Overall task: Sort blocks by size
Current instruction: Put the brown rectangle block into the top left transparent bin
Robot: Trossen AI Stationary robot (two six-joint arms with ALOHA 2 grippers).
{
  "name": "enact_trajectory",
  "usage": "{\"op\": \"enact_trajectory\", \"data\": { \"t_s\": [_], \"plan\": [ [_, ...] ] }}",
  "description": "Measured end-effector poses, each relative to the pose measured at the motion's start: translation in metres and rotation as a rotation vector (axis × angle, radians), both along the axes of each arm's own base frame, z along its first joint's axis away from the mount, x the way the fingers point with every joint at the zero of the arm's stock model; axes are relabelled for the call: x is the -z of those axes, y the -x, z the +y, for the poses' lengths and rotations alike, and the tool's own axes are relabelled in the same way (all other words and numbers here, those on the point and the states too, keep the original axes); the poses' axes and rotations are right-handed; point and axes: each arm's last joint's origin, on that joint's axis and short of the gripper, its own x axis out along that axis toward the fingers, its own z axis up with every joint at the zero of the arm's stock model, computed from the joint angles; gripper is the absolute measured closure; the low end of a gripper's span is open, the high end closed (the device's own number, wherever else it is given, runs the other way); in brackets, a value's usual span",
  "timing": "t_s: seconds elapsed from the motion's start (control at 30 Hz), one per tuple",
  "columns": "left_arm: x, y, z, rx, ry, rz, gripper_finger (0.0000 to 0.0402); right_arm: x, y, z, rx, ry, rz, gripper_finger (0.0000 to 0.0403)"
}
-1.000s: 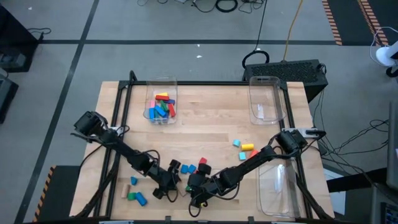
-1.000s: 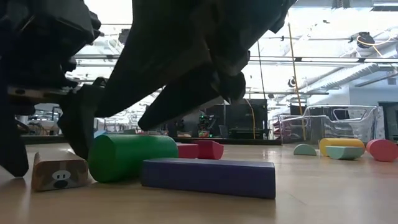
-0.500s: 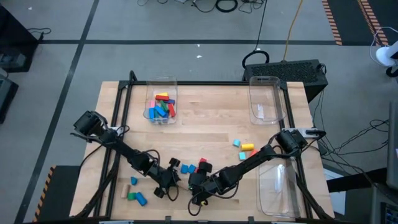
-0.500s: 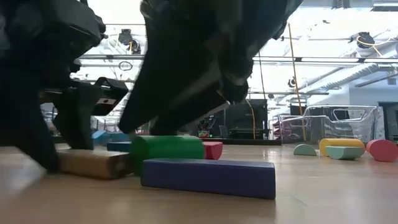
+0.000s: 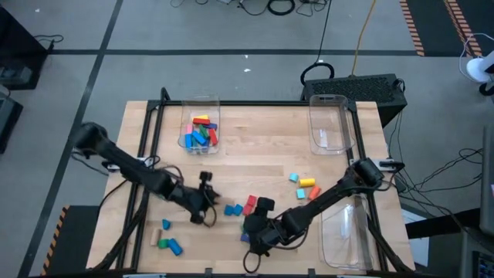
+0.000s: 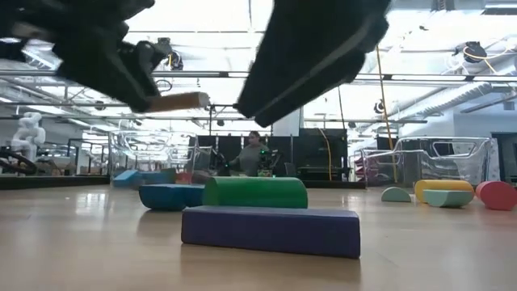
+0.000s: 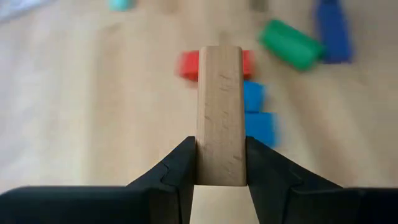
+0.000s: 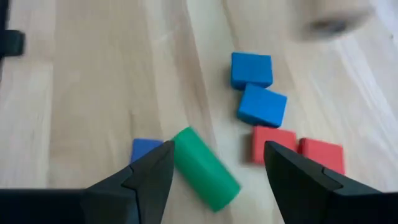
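The left gripper (image 7: 219, 163) holds a plain wooden bar (image 7: 219, 115) by one end, lifted off the tabletop (image 5: 255, 147). Gripped so far off-centre, it could pivot and slip free. The right gripper (image 8: 214, 171) hovers wide over a green cylinder (image 8: 205, 168), risking a collision.

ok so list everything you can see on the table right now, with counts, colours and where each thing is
wood block: one, plain wood, held off the table in the left gripper
bins: three, clear; back-left bin holds mixed-colour blocks, back-right bin and front-right bin look empty
green cylinder: one, on its side under the right gripper
blue blocks: two, side by side, table centre
red blocks: two, beside the blue pair
front-left group: green, blue and small wood pieces
right group: pale blue, yellow, red
left gripper: shut on the wood block, left of centre
right gripper: open, low at front centre
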Motion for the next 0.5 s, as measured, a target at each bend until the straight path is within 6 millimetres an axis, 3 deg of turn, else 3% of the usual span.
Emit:
{"op": "enact_trajectory", "data": {
  "t_s": [0.23, 0.5],
  "plan": [
    [-0.035, 0.023, 0.052, -0.239, -0.102, -0.034, 0.0282, 0.001, 0.008, 0.011, -0.052, -0.049, 0.049, 0.0172],
    [-0.056, 0.038, 0.109, -0.531, -0.192, -0.097, 0.0282, 0.0, 0.009, 0.018, -0.098, -0.088, 0.035, 0.0172]
  ]
}}
